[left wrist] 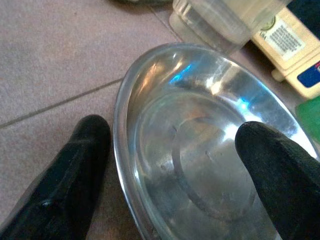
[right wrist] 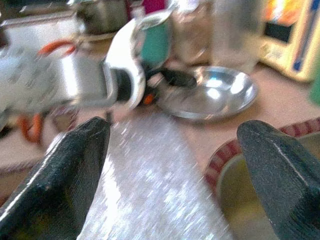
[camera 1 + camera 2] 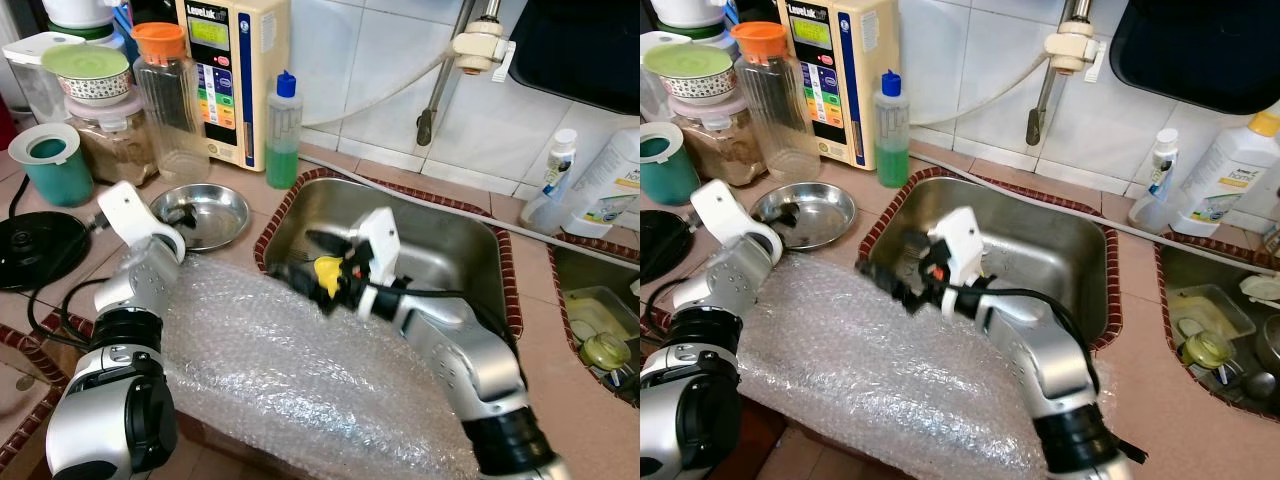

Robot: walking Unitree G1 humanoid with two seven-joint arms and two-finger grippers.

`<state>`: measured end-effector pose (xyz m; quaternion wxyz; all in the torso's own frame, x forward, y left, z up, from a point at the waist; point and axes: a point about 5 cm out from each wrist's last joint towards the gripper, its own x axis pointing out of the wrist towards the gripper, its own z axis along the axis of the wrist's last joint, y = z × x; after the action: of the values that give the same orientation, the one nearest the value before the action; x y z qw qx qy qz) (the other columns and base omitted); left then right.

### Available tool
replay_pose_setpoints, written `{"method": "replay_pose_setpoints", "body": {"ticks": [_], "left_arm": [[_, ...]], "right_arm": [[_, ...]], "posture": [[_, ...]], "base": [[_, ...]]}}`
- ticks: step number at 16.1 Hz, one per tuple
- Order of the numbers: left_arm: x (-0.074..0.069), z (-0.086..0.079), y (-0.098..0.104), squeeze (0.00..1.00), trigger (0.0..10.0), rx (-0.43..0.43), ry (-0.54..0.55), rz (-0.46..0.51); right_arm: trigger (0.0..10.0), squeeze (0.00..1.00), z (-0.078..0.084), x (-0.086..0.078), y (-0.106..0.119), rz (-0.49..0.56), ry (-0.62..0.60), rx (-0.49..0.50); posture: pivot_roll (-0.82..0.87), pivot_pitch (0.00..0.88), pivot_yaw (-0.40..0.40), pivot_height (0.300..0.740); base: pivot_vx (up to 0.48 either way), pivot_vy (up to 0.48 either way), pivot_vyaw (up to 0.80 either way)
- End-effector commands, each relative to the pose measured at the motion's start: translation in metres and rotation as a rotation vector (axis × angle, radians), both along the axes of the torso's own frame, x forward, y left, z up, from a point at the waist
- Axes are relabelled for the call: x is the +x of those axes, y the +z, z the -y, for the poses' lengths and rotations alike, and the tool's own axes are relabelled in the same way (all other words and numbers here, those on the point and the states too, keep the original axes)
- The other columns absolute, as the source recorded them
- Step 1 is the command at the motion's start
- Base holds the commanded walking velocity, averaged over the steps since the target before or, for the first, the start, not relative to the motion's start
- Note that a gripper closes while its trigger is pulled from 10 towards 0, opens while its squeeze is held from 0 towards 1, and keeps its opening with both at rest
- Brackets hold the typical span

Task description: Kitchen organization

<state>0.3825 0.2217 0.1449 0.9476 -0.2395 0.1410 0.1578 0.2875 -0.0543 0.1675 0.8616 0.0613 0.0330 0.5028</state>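
Observation:
A shallow steel bowl point(image 3: 212, 215) sits on the tiled counter left of the sink point(image 3: 455, 250). My left gripper point(image 3: 180, 214) is open and straddles the bowl's near rim. In the left wrist view one finger point(image 1: 70, 170) rests outside on the tile and the other finger point(image 1: 280, 170) is inside the bowl point(image 1: 210, 165). My right gripper point(image 3: 302, 258) hovers over the sink's left edge, open with nothing between its fingers, pointing towards the bowl point(image 2: 215, 92). A sheet of bubble wrap point(image 3: 270, 360) covers the counter under both arms.
Behind the bowl stand a clear jar with an orange lid point(image 3: 170, 100), a water machine point(image 3: 230, 70) and a green soap bottle point(image 3: 284, 130). A teal cup point(image 3: 50, 160) and a black round base point(image 3: 35, 245) are at the left. A second basin point(image 3: 600, 330) with dishes lies at the right.

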Motion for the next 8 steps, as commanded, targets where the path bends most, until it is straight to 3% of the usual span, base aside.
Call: {"method": "replay_pose_setpoints", "body": {"ticks": [1, 2, 8], "left_arm": [[0.0008, 0.0024, -0.004, 0.0, 1.1, -0.03, 0.001, -0.037], [0.0006, 0.0016, -0.0069, 0.0, 0.0, -0.048, 0.009, -0.052], [-0.0018, -0.0053, -0.0137, 0.0, 0.0, -0.117, 0.062, -0.078]], "right_arm": [[10.0, 0.0, 0.0002, -0.0054, 0.0028, 0.002, 0.038, -0.005], [10.0, 0.0, 0.0028, -0.0074, 0.0011, 0.0, 0.045, -0.028], [10.0, 0.0, 0.0058, -0.0087, 0.0004, -0.015, 0.042, -0.069]], "posture": [[0.08, 0.0, -0.054, 0.74], [0.07, 0.0, -0.052, 0.74], [0.08, 0.0, -0.051, 0.74]], "base": [[0.0, 0.0, 0.0], [0.0, 0.0, 0.0], [0.0, 0.0, 0.0]]}}
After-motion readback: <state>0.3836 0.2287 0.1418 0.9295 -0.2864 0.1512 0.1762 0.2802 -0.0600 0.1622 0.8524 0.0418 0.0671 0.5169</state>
